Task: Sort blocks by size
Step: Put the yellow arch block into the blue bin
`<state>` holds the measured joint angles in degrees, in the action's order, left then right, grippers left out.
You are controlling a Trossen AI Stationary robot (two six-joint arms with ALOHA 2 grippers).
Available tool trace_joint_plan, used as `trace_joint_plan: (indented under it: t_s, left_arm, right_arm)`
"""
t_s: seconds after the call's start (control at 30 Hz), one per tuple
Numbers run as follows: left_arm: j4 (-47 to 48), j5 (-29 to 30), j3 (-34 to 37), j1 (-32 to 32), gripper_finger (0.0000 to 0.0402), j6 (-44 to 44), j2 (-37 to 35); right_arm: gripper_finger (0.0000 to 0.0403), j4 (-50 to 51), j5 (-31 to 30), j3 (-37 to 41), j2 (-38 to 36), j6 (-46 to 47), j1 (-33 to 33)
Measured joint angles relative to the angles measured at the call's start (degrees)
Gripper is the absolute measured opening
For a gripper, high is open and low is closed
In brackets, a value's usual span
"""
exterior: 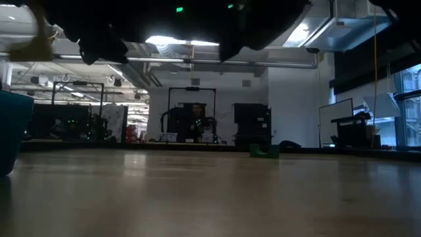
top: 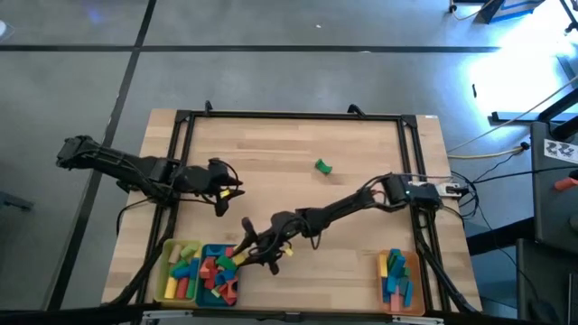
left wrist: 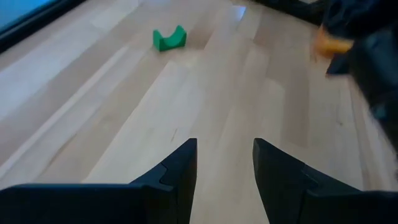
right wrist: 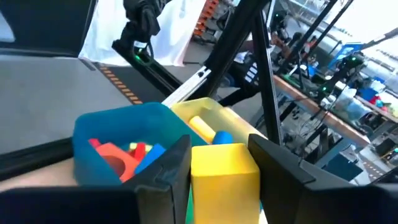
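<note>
Yellow is the colour in play: from above, the right gripper (top: 260, 248) hangs at the right edge of the teal tray (top: 218, 273), with a yellow block (top: 242, 257) showing between its fingers. The teal tray is my landmark. Touching its left side sits the yellow tray (top: 180, 272), both heaped with sorted blocks; well to its right, at the table's near corner, the orange tray (top: 398, 278) holds mostly blue ones. The left gripper (top: 231, 191) waits above the bare wood behind the teal tray. One green arch block (top: 322, 166) lies alone, well beyond the teal tray towards the table's middle.

At table height, the teal tray's wall (exterior: 13, 131) stands at one edge and the green arch (exterior: 264, 151) rests far across the wood; the arms are only dark shapes overhead.

The left wrist camera shows its own fingers (left wrist: 180, 171) parted around nothing, the arch (left wrist: 169, 38) ahead of them.

The right wrist camera shows the jaws clamped on the yellow block (right wrist: 224, 177), teal tray (right wrist: 127, 121) and yellow tray (right wrist: 205, 112) just past it.

I judge this a placing step: the block must travel over the tray matching its size, then be released. The arch remains to be sorted.
</note>
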<state>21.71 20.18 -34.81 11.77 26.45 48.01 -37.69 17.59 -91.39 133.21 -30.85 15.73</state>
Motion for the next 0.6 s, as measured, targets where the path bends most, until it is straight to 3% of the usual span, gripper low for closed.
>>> trace_joint_plan:
  t_s: [0.23, 0.43, 0.6]
  left_arm:
    - [-1.68, 0.00, 0.00, 0.00, 0.0134, -1.19, 0.00]
    - [-1.65, 0.00, 0.00, 0.00, 0.0134, -0.89, 0.00]
    - [-1.67, 0.00, 0.00, 0.00, 0.0134, -0.84, 0.02]
  right_arm:
    - [0.0144, 0.27, 1.14, -7.87, 5.80, 4.85, 0.17]
    - [0.0152, 1.97, 3.46, -8.36, 5.99, 6.56, 0.15]
    - [0.0171, 2.60, 0.25, -8.36, 6.03, 6.56, 0.04]
